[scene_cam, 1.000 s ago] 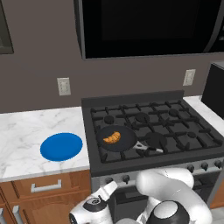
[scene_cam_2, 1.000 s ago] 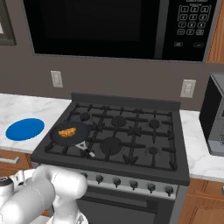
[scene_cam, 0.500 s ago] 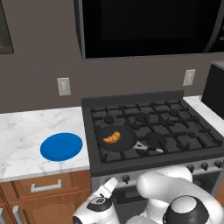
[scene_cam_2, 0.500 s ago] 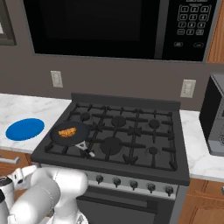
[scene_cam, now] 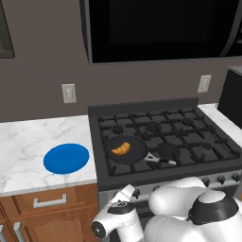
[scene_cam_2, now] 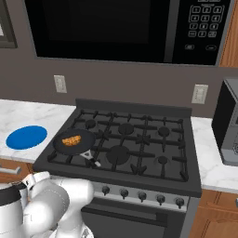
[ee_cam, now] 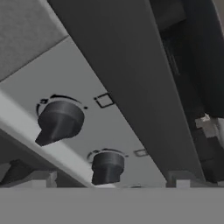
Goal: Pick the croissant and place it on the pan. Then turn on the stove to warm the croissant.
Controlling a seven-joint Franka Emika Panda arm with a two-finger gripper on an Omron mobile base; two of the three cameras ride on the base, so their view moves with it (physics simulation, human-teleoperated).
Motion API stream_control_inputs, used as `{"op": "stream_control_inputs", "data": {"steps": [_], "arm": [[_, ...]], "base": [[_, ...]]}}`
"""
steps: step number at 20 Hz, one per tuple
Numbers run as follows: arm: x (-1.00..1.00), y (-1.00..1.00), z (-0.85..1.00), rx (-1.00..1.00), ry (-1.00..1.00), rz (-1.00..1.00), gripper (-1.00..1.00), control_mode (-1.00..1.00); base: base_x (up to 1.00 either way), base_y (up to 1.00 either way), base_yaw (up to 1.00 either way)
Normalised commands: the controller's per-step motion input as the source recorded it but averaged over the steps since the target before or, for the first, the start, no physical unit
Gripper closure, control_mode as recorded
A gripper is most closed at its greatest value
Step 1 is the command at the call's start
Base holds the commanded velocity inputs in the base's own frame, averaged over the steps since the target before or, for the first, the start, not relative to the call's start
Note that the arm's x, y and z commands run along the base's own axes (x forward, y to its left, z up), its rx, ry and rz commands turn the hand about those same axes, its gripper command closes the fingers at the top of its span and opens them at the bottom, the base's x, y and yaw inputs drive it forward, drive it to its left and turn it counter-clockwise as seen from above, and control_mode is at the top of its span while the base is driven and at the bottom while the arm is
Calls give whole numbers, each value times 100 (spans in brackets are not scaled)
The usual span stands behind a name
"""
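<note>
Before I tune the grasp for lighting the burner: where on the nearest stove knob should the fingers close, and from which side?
Grip the lower knob across its raised ridge, coming straight at the stove's front panel. It juts out from the panel, so one finger goes on each flat side.

Matt black stove (scene_cam: pixel 189 137) grates, white veined marble counter (scene_cam: pixel 28 142), glossy wood drawers (scene_cam: pixel 47 208), smooth blue plate (scene_cam: pixel 66 158)

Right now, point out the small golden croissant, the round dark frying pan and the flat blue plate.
small golden croissant (scene_cam: pixel 121 149): left base view, its middle.
round dark frying pan (scene_cam: pixel 136 153): left base view, bare floor.
flat blue plate (scene_cam: pixel 66 158): left base view, centre.
</note>
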Motion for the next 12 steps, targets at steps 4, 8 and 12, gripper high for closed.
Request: {"op": "stream_control_inputs", "data": {"steps": [4, 8, 12], "arm": [[53, 0, 0, 0, 13, 8, -100, -100], [53, 1, -9, 0, 13, 9, -100, -100], [36, 9, -26, 0, 13, 9, -100, -100]], "base": [[0, 0, 0], [0, 0, 0], [0, 0, 0]]}}
